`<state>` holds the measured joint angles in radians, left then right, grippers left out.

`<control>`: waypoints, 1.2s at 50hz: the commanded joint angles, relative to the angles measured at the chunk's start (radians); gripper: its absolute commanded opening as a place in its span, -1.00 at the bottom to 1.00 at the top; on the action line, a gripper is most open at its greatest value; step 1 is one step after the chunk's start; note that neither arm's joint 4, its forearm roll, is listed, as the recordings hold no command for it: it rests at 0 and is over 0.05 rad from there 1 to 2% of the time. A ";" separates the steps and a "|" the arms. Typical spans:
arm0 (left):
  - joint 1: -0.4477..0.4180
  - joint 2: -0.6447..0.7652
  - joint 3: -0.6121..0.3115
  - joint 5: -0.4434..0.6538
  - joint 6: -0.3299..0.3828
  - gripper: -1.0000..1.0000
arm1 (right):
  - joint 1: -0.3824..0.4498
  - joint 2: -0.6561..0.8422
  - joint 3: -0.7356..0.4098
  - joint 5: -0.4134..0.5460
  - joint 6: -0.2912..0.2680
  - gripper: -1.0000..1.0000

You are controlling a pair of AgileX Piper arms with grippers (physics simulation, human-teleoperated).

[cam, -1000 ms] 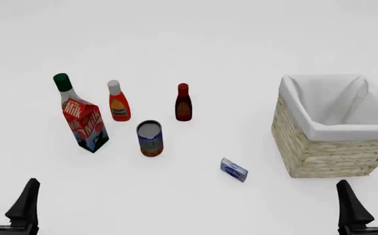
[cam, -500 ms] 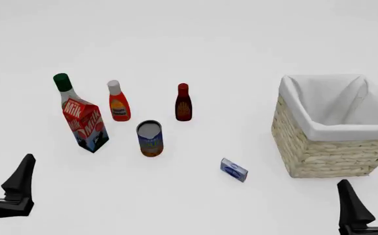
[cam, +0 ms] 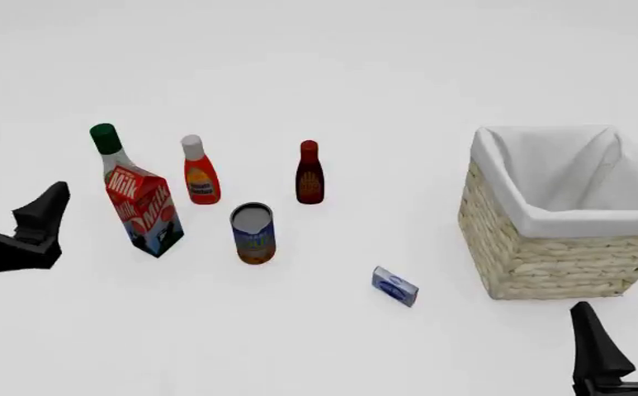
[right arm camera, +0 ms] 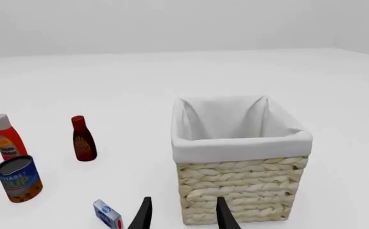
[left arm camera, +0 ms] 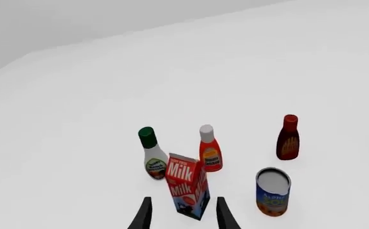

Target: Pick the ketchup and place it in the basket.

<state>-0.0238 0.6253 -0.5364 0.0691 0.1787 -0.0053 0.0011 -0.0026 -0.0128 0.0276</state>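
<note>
The ketchup (cam: 200, 172), a red-orange squeeze bottle with a pale cap, stands upright left of centre, behind the milk carton; it also shows in the wrist views as ketchup (left arm camera: 210, 149) and ketchup (right arm camera: 7, 138). The wicker basket (cam: 550, 247) with white lining sits at the right, basket (right arm camera: 241, 191) close before the right gripper. My left gripper (cam: 12, 206) is open at the far left, raised, apart from the bottles. My right gripper (cam: 627, 338) is open low at the right front, holding nothing.
A milk carton (cam: 143, 210) and a green-capped bottle (cam: 107, 148) stand left of the ketchup. A dark maroon bottle (cam: 309, 173) stands to its right, a blue can (cam: 252, 233) in front. A small blue box (cam: 394, 286) lies near the basket.
My left gripper has risen from the front left corner and moved forward toward the milk carton. The right gripper and all objects have stayed put.
</note>
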 commanded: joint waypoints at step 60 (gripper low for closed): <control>-0.118 0.854 -1.069 0.536 -0.059 1.00 | 0.002 -0.001 -0.001 -0.013 0.025 1.00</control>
<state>-0.1349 1.3887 -1.5323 0.5915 0.1471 -0.0033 0.0004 -0.0044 -0.0282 0.0507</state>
